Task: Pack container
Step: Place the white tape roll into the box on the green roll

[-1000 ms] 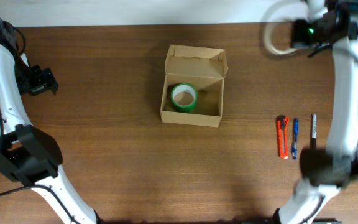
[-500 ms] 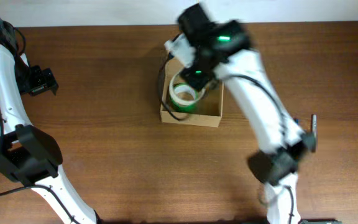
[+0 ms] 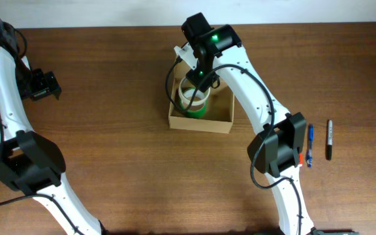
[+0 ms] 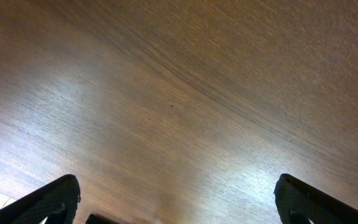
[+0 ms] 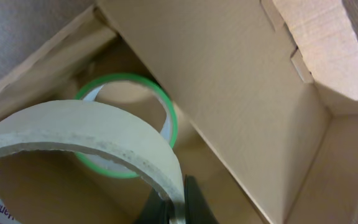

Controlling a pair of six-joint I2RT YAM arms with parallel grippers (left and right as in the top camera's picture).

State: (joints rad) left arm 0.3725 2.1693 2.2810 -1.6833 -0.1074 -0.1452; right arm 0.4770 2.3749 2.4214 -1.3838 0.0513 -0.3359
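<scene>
With right gripper (image 5: 176, 205) clamped on cream tape roll (image 5: 86, 134), lower level onto green tape roll (image 5: 166, 112) in cardboard box (image 5: 229, 93), seemingly centred; left gripper (image 4: 179, 211) splayed.

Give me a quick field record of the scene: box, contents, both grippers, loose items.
container: open, flap lid up at the far side
inside: green tape roll, lying flat
right gripper: jaws shut on beige tape roll, above the green one
left gripper: jaws open, empty, over bare table
right of container: blue pen, black marker
</scene>
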